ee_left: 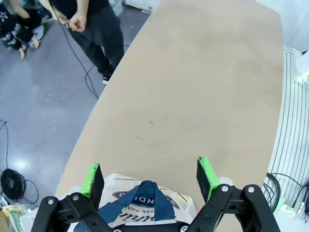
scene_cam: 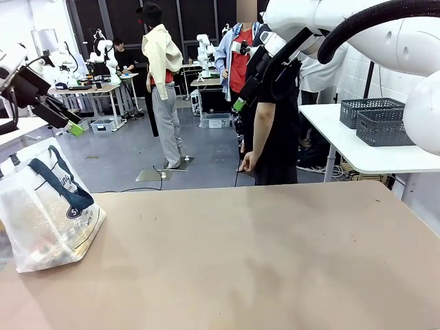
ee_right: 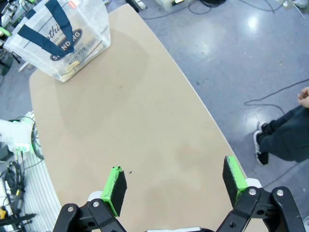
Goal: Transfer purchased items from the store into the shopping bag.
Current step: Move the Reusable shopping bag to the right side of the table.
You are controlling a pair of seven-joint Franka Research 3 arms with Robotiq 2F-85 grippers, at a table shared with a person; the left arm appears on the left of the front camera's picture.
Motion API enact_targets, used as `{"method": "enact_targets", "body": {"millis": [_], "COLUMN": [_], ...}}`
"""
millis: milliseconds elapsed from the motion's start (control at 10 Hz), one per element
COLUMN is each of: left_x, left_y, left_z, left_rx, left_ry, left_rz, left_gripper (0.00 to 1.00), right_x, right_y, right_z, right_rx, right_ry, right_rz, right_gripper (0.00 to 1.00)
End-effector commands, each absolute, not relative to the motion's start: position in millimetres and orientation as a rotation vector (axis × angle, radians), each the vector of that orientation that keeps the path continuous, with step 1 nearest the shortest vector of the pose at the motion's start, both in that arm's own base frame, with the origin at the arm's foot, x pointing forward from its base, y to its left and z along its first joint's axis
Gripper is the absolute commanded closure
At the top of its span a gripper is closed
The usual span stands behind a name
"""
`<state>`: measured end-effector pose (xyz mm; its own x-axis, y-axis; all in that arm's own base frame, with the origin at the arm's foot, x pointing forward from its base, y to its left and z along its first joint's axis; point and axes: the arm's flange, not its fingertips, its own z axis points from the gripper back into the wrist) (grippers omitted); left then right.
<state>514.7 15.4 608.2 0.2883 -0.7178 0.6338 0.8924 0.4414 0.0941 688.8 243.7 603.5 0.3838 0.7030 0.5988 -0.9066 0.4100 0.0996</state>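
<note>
Glossy grey floor (scene_cam: pixel 124 155), white side table (scene_cam: pixel 364 148) beyond.

Even, bright overhead light is seen throughout. Glare is thrown off the glossy floor (ee_right: pixel 251 21) in the right wrist view. Edges are bowed by wide-angle lenses. Soft shadows are cast on the bench (scene_cam: pixel 261 254).

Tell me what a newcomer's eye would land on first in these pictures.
First, the translucent crinkly plastic shopping bag with navy strap handles, standing at the left end of the bare tan table. Next, the two black grippers with green pads, left gripper hanging open above the bag, right gripper open above bare tabletop. A person in dark clothes stands at the far side.
</note>
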Motion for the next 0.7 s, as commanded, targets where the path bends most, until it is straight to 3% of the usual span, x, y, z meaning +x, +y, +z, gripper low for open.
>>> {"method": "enact_targets", "body": {"millis": [0,600], "left_x": [514.2,514.2], "left_y": [13.3,13.3], "left_z": [608.8,608.8], "left_rx": [-0.311,-0.311], "left_ry": [-0.672,-0.672], "left_rz": [-1.101,-1.101], "left_gripper": [0.0,0.0], "right_x": [695.3,695.3], "right_y": [246.4,246.4], "right_z": [609.4,609.4], "right_rx": [0.447,0.447], "right_ry": [-0.503,-0.503], "right_rz": [1.079,1.079], "right_gripper": [0.0,0.0]}}
